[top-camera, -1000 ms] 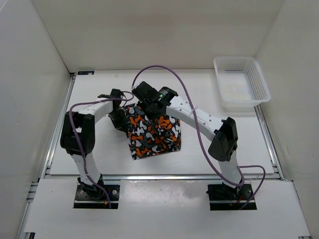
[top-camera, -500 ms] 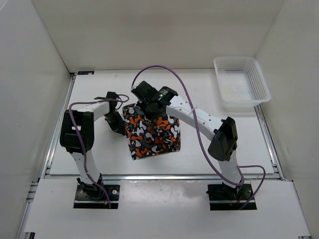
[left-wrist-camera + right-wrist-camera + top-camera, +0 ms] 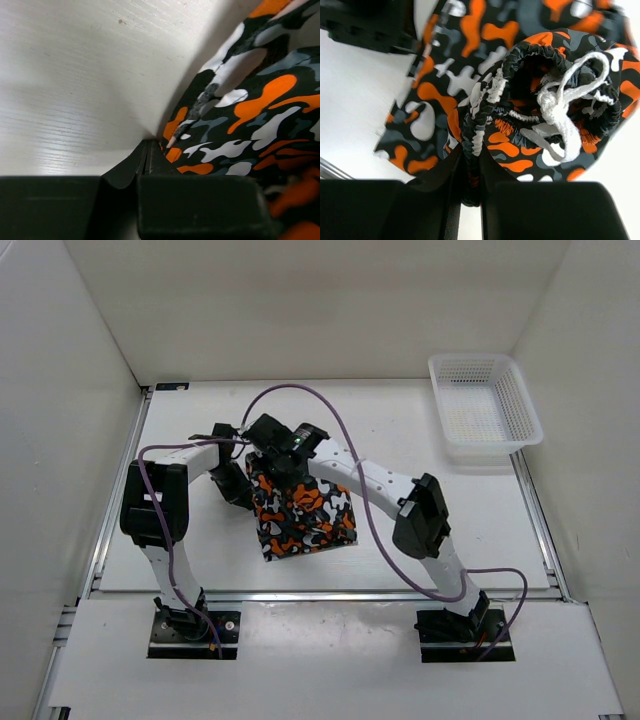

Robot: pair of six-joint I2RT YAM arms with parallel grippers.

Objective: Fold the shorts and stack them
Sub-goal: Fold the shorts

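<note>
The shorts (image 3: 303, 518) lie folded at the middle of the table (image 3: 500, 530), well apart from the white basket (image 3: 485, 412) at the far right corner. My right gripper (image 3: 471, 169) clamps their elastic waistband (image 3: 485, 100) beside the drawstring (image 3: 559, 112). My left gripper (image 3: 152, 152) sits pressed closed at the cloth's left edge, and I cannot tell whether it holds fabric.

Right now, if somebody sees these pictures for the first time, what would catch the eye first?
The camouflage shorts, orange, white, grey and black, lie folded mid-table. The right gripper pinches their elastic waistband between its fingers, beside a white drawstring; the left gripper sits closed at their left edge. A white basket stands at the far right corner.
</note>
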